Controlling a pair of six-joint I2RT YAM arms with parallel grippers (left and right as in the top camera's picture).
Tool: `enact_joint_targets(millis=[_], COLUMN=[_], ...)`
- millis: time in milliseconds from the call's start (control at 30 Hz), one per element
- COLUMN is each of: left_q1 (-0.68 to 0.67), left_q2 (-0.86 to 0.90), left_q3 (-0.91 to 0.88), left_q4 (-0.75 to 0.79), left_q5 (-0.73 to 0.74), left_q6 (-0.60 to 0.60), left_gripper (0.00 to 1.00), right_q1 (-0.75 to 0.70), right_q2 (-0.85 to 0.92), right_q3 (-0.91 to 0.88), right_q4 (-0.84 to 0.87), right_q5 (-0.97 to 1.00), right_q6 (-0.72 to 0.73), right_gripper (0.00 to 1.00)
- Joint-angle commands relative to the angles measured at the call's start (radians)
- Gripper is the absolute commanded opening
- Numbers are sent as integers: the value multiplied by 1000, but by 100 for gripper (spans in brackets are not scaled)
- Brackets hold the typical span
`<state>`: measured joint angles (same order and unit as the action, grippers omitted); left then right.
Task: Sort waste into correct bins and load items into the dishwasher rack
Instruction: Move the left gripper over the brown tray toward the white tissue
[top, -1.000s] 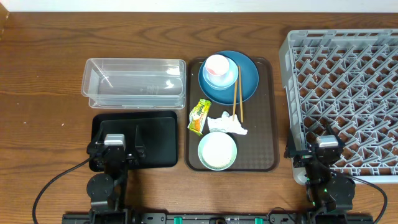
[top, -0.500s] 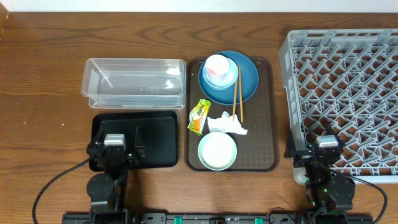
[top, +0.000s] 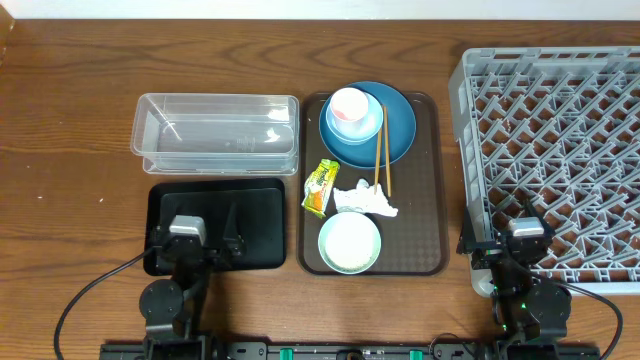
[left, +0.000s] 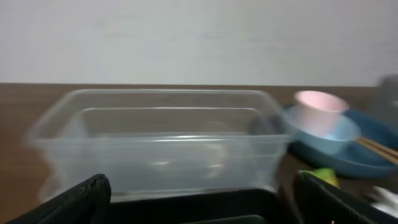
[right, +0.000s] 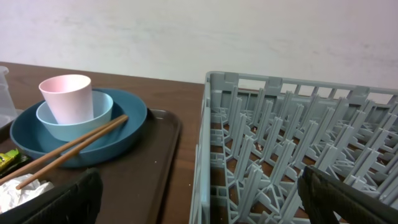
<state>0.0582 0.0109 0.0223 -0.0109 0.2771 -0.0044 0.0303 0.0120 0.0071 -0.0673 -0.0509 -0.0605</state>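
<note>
Sorting looks not yet begun. At 6 o'clock the left gripper (top: 195, 241) and right gripper (top: 507, 243) are both spread and empty. On the tray (top: 435, 200), near to far: mint bowl (top: 349, 243), tissue (top: 365, 200), wrapper (top: 320, 186) at 9 o'clock, chopsticks (top: 380, 150), then plate (top: 400, 125) with cup (top: 349, 105) at 12. The rack (top: 560, 130) is at 3 o'clock. The likely next move is a fine pinch on the wrapper. Its print is unreadable.

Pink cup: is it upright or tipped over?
Upright. The pink cup stands in the light blue bowl on the dark blue plate, mouth facing up.

The snack wrapper's (top: 320, 187) print is too small to read.
</note>
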Motion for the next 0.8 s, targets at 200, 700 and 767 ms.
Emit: enact_joint_targets(millis=[200, 700, 767], left_q1=[2, 1, 1], left_q2=[-3, 587, 707], left_q3=[106, 804, 922], left_q4=[-53, -581, -724], left_q5=[245, 378, 377], left_q6=[-228, -242, -215], left_gripper=[96, 96, 96], right_q1=[-5, -5, -5], right_q2=[-8, -8, -8], right_q3=[-2, -2, -2], right_q4=[-2, -2, -2], right_q5=[6, 6, 6], right_q6=[-8, -8, -8], right_gripper=[99, 99, 99])
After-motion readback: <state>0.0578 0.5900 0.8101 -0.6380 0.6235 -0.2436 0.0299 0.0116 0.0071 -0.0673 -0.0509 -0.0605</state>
